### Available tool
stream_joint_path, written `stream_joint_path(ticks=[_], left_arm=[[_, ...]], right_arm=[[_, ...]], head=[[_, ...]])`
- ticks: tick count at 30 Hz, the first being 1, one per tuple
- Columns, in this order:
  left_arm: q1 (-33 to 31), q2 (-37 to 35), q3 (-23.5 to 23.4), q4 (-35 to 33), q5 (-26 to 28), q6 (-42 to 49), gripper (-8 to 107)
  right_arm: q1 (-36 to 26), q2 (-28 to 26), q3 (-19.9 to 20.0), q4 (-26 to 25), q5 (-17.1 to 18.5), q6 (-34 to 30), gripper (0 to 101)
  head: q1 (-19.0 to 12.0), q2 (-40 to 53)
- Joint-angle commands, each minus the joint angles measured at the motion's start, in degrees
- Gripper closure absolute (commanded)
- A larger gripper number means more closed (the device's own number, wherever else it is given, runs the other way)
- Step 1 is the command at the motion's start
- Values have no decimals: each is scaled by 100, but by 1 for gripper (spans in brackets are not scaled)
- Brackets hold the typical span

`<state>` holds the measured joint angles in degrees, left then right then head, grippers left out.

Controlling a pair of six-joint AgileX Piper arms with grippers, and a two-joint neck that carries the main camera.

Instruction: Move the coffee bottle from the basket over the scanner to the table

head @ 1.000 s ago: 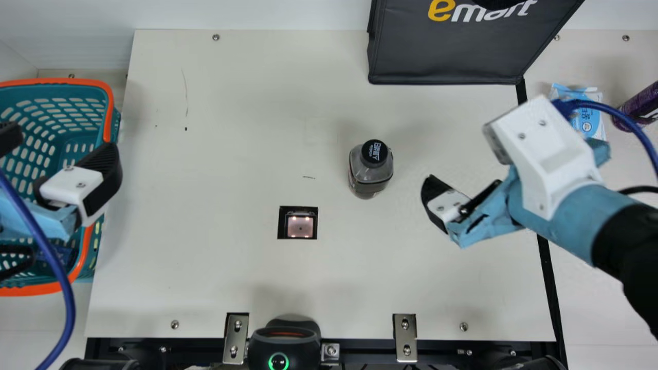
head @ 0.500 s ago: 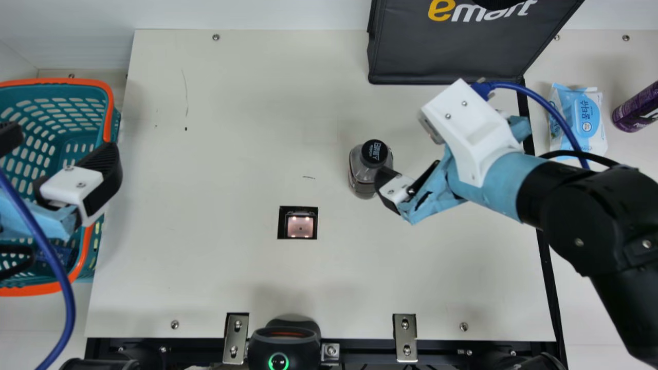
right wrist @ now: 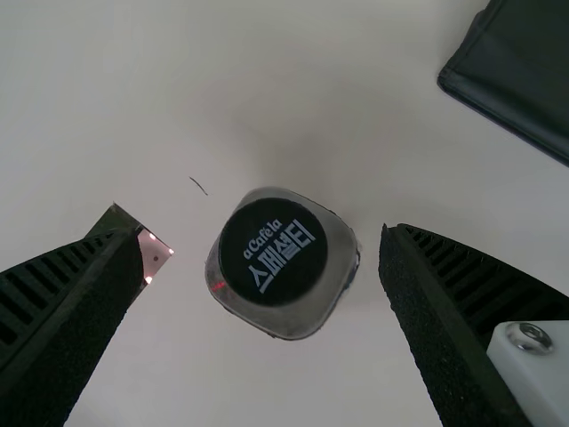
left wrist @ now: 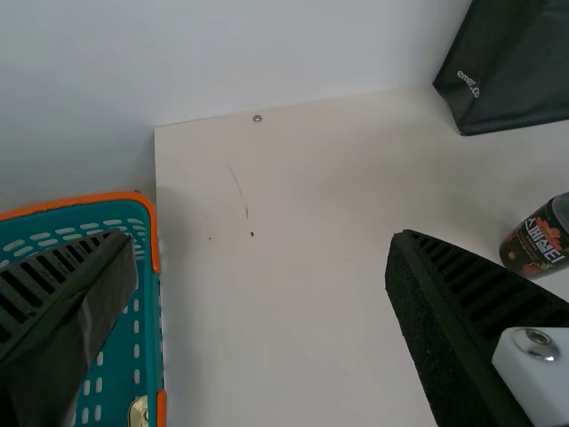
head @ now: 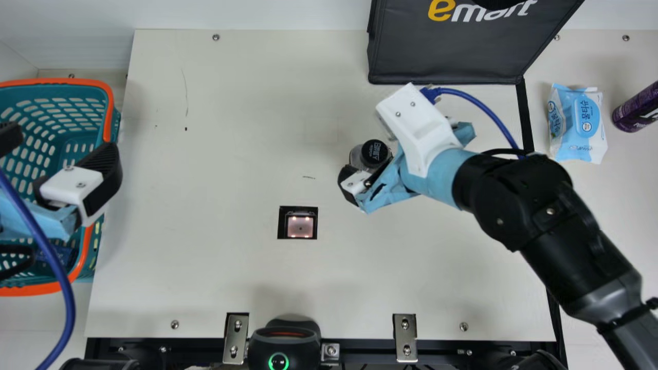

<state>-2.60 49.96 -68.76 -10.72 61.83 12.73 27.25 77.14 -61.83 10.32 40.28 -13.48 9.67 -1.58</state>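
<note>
The coffee bottle [head: 376,152], with its black cap, stands upright on the table [head: 205,257], up and right of the scanner window [head: 298,223]. My right gripper [head: 372,163] is above it. Seen from the right wrist, the cap [right wrist: 272,252] lies between the spread fingers of my right gripper [right wrist: 262,267], with space on both sides. My left gripper [head: 59,149] is open over the basket [head: 109,110] at far left. In the left wrist view, nothing is between the fingers of my left gripper [left wrist: 260,267]; the bottle [left wrist: 540,240] stands beyond one finger.
A black bag [head: 447,51] stands at the table's back. A wipes pack [head: 578,123] and a purple bottle [head: 637,109] lie or stand at the right. A black device with a green ring [head: 284,347] is at the front edge. Inside the basket is a dark blue item [head: 60,254].
My right arm has moved left across the table, bringing its open gripper from the right side to above the bottle. The bottle and my left arm have stayed in place.
</note>
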Motion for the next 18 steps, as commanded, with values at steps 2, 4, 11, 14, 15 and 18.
stream_joint_path(ticks=[2,4,11,14,15,18], left_arm=[[0,0,0,0,0,0,9],[0,0,0,0,0,0,9],[0,0,0,0,0,0,9],[0,0,0,0,0,0,9],[0,0,0,0,0,0,9],[0,0,0,0,0,0,9]], right_arm=[[79,91,82,-46,-193,154,6],[124,147,141,-74,-293,224,6],[232,280,274,-271,-536,449,6],[271,301,306,-432,-601,597,19],[285,302,314,-490,-616,652,19],[332,292,336,-660,-661,812,9]], head=[[-175,0],[-175,0],[-175,0],[-175,0],[-175,0],[-175,0]])
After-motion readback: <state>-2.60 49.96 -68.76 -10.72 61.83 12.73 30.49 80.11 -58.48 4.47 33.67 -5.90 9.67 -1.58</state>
